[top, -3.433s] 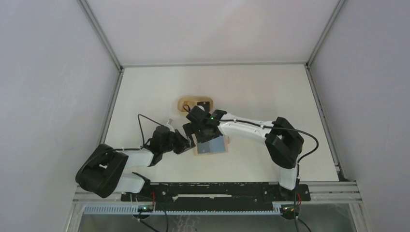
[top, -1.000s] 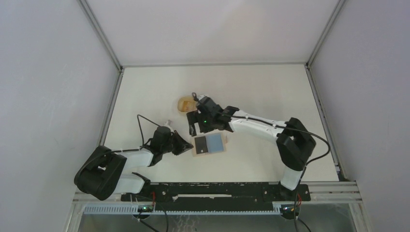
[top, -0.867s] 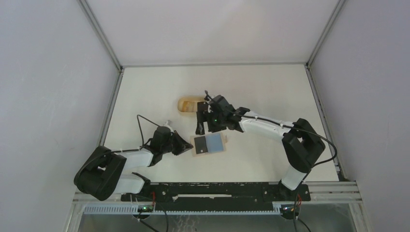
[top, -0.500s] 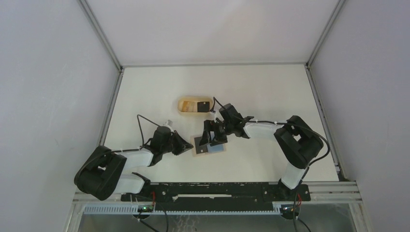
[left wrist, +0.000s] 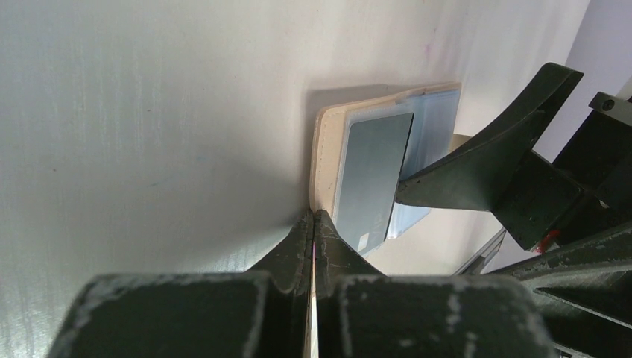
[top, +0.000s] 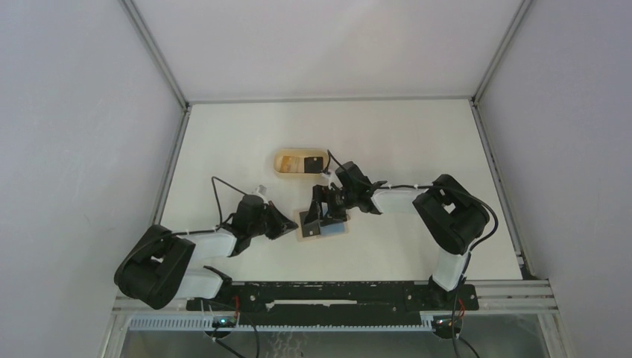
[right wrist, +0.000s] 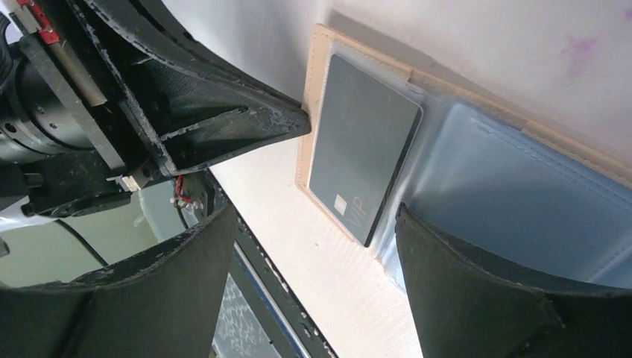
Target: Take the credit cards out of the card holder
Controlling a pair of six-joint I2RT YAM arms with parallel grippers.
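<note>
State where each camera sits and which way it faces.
Top external: above and behind, looking down at the table; left arm and right arm show.
Left wrist: low, facing the card holder; its shut left hand shows.
Right wrist: over the dark card; its open right hand shows.
Shared: both wrist views show the card holder.

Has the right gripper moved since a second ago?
Yes. The right gripper has turned and come down a little; it is now open over the card holder.
</note>
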